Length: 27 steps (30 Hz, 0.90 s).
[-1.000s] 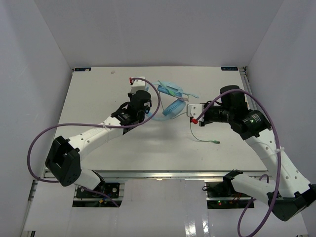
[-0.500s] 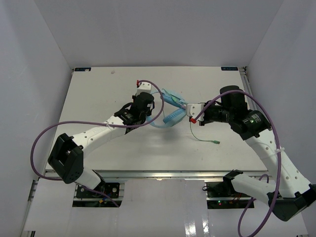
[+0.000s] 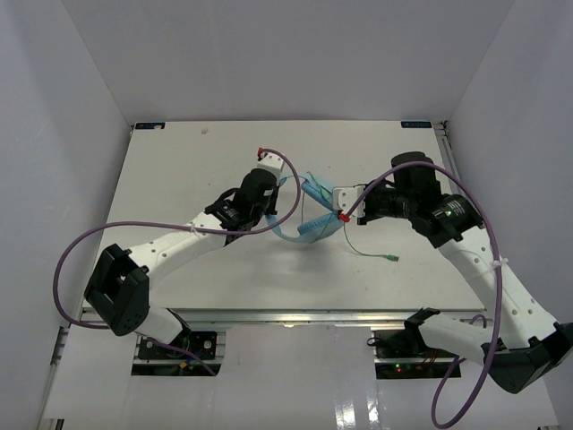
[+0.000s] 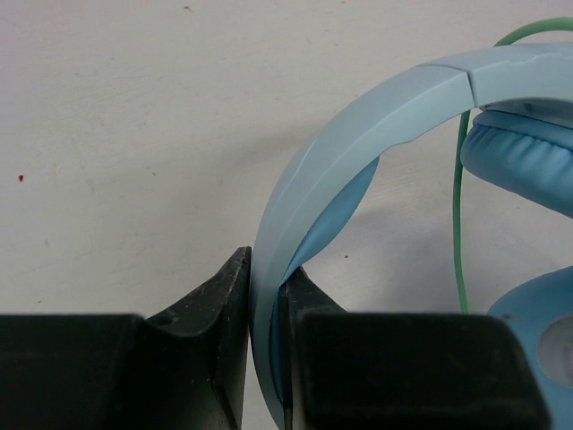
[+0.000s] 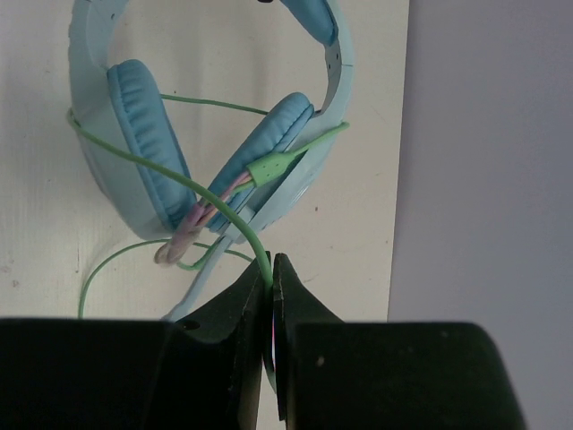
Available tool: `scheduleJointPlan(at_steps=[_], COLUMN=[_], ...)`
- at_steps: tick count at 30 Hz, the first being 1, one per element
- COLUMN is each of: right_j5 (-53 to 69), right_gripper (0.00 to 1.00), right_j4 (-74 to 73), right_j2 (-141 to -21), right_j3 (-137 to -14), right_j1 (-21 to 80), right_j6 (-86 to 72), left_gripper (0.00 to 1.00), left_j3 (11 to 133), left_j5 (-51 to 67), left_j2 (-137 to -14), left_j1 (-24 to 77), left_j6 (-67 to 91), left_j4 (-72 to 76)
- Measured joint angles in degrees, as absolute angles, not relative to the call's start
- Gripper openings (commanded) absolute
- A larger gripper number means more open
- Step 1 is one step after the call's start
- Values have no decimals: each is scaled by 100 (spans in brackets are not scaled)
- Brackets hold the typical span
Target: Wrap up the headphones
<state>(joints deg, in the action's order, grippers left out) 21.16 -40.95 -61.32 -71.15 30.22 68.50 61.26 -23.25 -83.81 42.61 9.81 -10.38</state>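
Grips | left tool clenched on headphones (the band) | right tool pinching green cable

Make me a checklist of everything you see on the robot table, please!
Surface: white table, a few tiny specks.
Job's things: blue headphones held between the two arms; green cord draped across them, its free end on the table.
Clutter: nothing seen.
Jaws: left jaws shut on the band; right jaws shut on the cord.
Cables: purple cables loop along both arms.
Surroundings: plain white walls on three sides.
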Motion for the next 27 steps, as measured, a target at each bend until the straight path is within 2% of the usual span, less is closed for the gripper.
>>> scheduleJointPlan(at_steps=[12,23,27], right_j5=[2412,2476,2578], right_gripper=[18,40,45], right_j4=[-3872,-3324,-3187], right_j2=[-6567,-6882,-6993], right_j3=[-7154,-7146,-7146], right_j1=[3052,2915,2728], right_j6=[6981,6701,6509], left_gripper=[0,0,0], left_j3=[5829,5645,5555], left_j5=[-998,-301,-233], left_j2=[-8147,-7556,-7326], left_j1=[4259,4260,4259], left_j6=[732,775,806], left_j4=[-747,-684,-681])
